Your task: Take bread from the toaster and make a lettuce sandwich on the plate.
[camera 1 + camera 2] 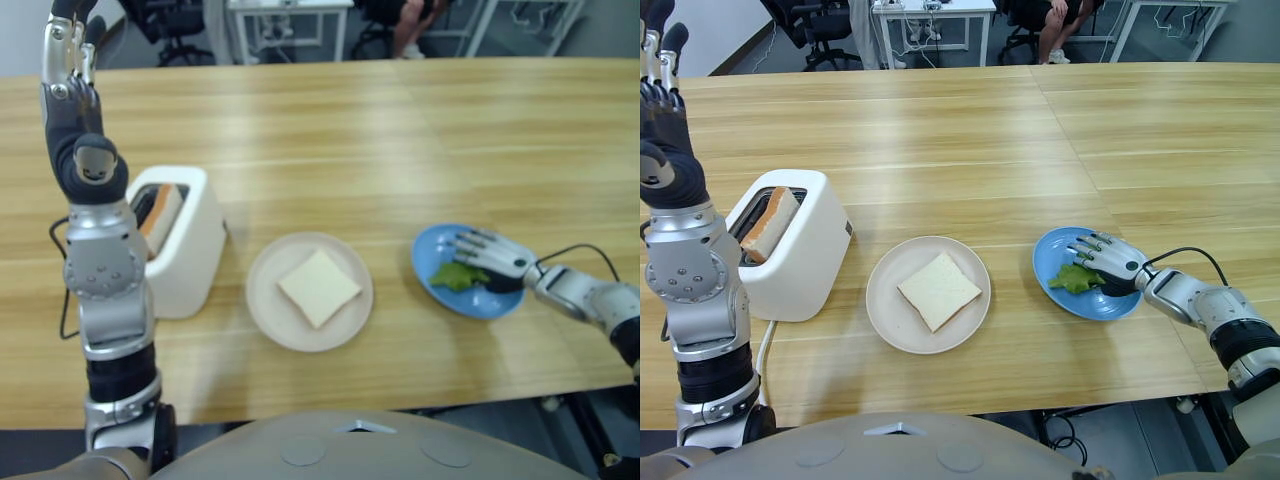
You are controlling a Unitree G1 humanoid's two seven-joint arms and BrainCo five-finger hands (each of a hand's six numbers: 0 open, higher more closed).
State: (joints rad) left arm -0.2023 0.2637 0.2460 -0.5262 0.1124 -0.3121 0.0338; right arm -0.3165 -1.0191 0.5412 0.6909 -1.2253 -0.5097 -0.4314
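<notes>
toaster point(805, 262): white
toaster bread point(768, 222): tan, brown crust
plate point(885, 320): cream
plate bread point(938, 290): off-white
small plate point(1045, 262): blue
lettuce point(1075, 277): green
bench point(1040, 150): light wood grain

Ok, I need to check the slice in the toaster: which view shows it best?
The right eye view: the slice stands clear in the toaster, beside the left arm. In the left eye view the arm covers part of slice and toaster.

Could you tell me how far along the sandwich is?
Done: one bread slice lies on the cream plate. In hand: the right robot hand is over the lettuce on the blue plate. Remaining: lettuce onto bread, then the second slice from the toaster.
</notes>
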